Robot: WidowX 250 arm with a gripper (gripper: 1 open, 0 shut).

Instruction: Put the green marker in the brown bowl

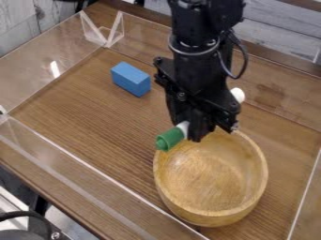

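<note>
My gripper is shut on the green marker, holding it crosswise. The marker's green cap pokes out at the lower left, and its white end shows at the upper right behind the fingers. The marker hangs just over the far-left rim of the brown bowl, a wide wooden bowl with visible grain that sits on the table at the front right. The bowl's inside holds nothing. The fingers themselves are dark and partly hidden by the arm.
A blue rectangular block lies on the wooden table at the left. Clear plastic walls edge the table, and a clear stand sits at the back left.
</note>
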